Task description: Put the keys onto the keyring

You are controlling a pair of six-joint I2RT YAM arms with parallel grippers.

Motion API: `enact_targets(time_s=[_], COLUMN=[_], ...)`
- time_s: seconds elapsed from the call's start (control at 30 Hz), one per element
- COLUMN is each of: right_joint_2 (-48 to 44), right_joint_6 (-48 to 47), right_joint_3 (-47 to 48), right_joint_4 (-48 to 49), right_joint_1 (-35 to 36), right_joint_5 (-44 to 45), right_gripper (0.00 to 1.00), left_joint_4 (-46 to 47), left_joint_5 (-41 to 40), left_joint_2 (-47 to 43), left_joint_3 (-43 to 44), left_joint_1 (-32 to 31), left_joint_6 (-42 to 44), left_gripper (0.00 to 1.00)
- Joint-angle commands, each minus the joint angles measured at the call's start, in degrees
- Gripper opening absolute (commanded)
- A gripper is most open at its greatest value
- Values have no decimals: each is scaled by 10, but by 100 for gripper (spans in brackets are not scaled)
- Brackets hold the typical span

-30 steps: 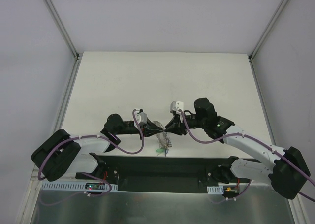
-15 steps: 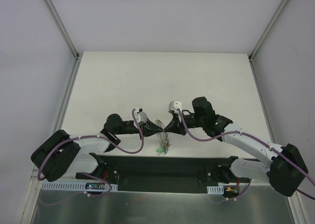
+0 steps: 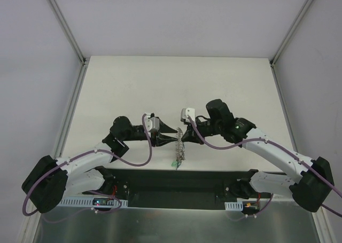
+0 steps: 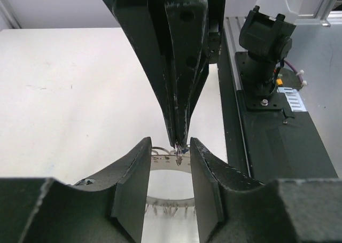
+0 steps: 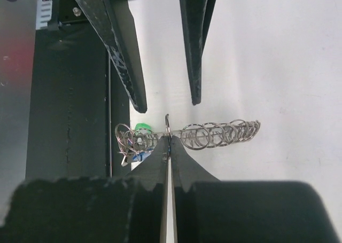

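Note:
The keyring (image 5: 214, 135) is a silvery band carrying many small wire rings, seen edge-on in the right wrist view. In the top view it (image 3: 180, 146) hangs between both grippers above the table's near edge. My right gripper (image 5: 167, 144) is shut on one small ring at the keyring's rim; it also shows in the left wrist view (image 4: 177, 141) and the top view (image 3: 185, 135). The keys (image 5: 134, 142), with green and blue heads, hang bunched at one end of the ring, lowest in the top view (image 3: 176, 163). My left gripper (image 4: 170, 147) is open, its fingertips just short of the keyring.
The white table (image 3: 176, 88) stretches away behind the grippers. The black base plate (image 3: 176, 181) and arm mounts lie just below the hanging keys. Grey side walls and metal rails (image 3: 72, 115) border the table on both sides.
The left gripper has risen slightly. The left arm has stretched out, its shoulder dropping to the lower left. The keyring now hangs more upright.

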Motion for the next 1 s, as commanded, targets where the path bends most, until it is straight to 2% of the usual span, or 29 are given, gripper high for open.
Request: enact_targets(time_s=[0.0,0.2,0.53,0.97], right_joint_2=[13,28,53,63], right_joint_6=[-65,-81,-89,-88], right_joint_3=[66,98,117,121], right_joint_4=[-100,-138,-154,-144], right_joint_1=[15,32,40,49], right_joint_5=[40,67,73,68], right_gripper=[1,1,1,1], left_joint_4=[-163,-249,-249,-213], left_joint_5=[18,38,87,70], left_joint_2=[-24,15,45,69], left_joint_3=[54,110,121,123], left_joint_1=[0,0,-7,-24], left_joint_6=[67,84,103,91], left_gripper=[35,36,35,31])
